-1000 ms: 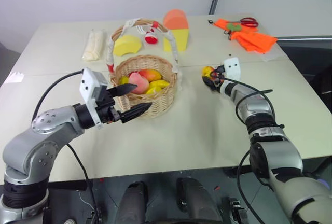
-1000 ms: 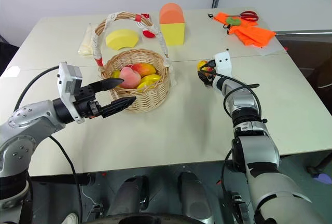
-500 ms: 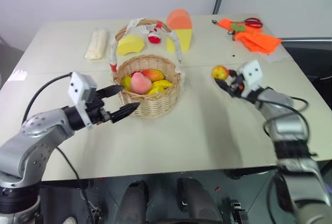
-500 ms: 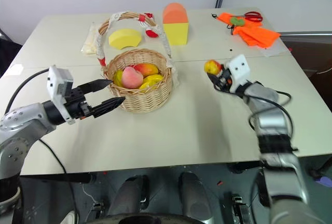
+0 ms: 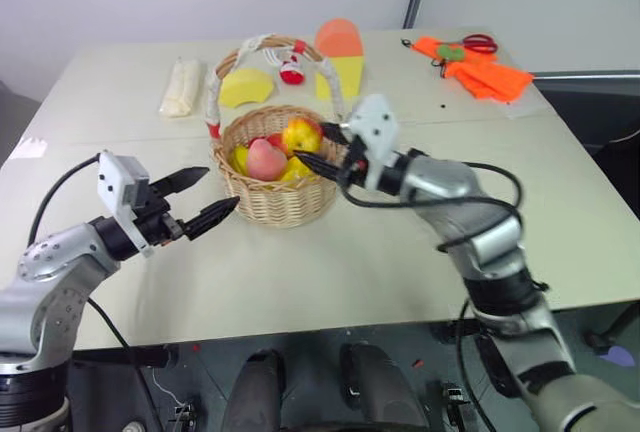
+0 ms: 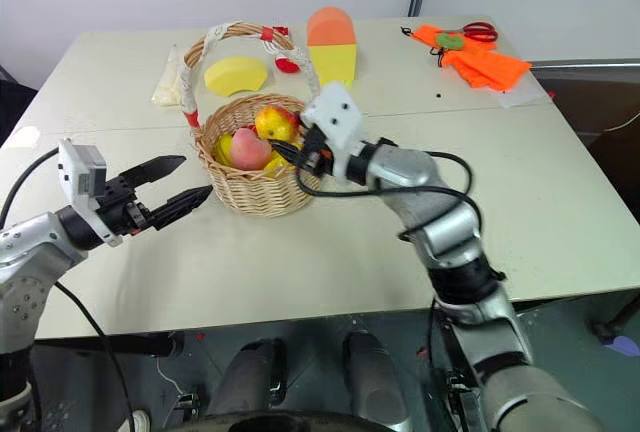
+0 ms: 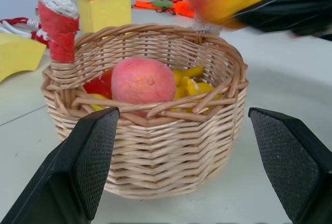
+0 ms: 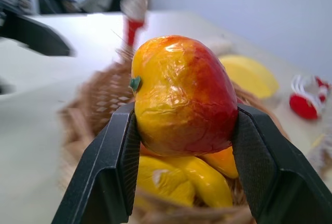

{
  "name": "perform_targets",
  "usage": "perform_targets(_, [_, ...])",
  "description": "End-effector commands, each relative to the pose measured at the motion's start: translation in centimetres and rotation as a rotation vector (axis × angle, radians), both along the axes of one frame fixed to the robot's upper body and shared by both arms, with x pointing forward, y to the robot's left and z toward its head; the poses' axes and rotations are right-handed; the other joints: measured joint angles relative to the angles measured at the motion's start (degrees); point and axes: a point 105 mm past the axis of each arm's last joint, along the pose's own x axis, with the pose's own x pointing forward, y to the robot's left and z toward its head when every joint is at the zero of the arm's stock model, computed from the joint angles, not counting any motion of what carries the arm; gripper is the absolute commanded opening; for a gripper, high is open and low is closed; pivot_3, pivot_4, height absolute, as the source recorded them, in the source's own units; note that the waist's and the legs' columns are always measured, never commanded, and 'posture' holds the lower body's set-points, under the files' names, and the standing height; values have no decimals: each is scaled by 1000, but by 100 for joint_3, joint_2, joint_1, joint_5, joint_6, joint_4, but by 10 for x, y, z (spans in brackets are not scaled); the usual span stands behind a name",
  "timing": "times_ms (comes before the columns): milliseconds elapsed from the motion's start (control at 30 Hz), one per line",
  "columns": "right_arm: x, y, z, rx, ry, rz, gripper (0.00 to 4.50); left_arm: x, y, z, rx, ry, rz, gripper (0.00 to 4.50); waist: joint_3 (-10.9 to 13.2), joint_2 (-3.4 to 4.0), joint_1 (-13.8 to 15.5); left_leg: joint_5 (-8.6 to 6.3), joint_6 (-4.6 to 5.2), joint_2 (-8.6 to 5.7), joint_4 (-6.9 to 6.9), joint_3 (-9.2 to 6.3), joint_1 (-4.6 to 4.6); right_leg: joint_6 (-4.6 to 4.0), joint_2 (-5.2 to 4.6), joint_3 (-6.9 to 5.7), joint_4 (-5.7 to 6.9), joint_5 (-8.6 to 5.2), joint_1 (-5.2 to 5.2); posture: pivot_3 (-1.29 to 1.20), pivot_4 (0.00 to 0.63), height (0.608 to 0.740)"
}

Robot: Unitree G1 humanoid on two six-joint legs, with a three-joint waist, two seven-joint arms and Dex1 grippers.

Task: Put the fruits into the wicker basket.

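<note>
Red-and-yellow apple (image 5: 302,135) sits pinched in the right gripper (image 5: 318,146), over the basket (image 5: 272,204). Left wrist view: peach (image 7: 142,80) already inside, ahead of the wide-open left gripper (image 7: 192,156). Right wrist view: rim seemingly just below; lower before letting go.

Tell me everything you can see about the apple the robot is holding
The apple is small and glossy, red on one side and yellow on the other, with a dimpled, slightly wrinkled skin and a tiny green speck. The right gripper clamps it between its two black fingers, one on each flank. It hangs in the air above the wicker basket, over the pink peach and the yellow pieces inside. Only the fingers touch it.
</note>
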Motion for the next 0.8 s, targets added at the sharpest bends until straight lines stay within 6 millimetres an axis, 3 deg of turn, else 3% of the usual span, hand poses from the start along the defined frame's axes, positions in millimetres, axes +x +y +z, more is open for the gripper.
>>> perform_targets(33, [3,3,13,9,-47,-15,3469,-6,-6,11,-4,-61,-9,4263,0,0,10,0,0,-4,-1,2,-2,6,-6,0,0,0,0,0,150,735])
perform_targets(100, [1,3,17,0,-82,-7,4423,-8,-8,11,-9,-63,-8,4263,0,0,7,0,0,-7,-2,6,-3,11,-9,1,-1,1,0,0,150,735])
perform_targets(167, [-4,0,22,5,-114,7,4423,-8,-9,11,-12,-64,-7,4263,0,0,1,0,1,-7,-2,5,-3,11,-8,0,-2,0,0,0,150,735])
perform_targets(300, [-34,-27,29,64,-143,126,4423,-9,-9,13,-13,-69,-1,4263,0,0,31,0,1,-6,-1,-3,0,12,-2,-3,-1,-7,5,0,150,735])
perform_targets(400, [-34,-49,21,72,-90,84,4423,-9,-8,13,-18,-70,-1,4263,0,-1,31,-1,1,-7,0,-1,5,16,-2,-2,-1,-10,11,0,150,735])
perform_targets(533, [-1,-61,13,104,-50,-101,4423,-4,-11,14,-21,-74,-19,4263,-1,-1,-62,0,1,-5,1,2,14,10,4,-1,3,-7,14,0,150,735])
perform_targets(733, [42,-55,15,237,3,-219,4423,-1,-15,18,-24,-93,-37,4263,0,-1,-54,0,1,11,-2,-4,17,0,36,10,11,0,8,0,150,735])
perform_targets(800, [45,-52,17,280,18,-204,3561,-2,-14,19,-22,-97,-35,4263,0,0,-46,-1,2,13,-4,-4,13,13,37,10,9,5,5,0,150,735])
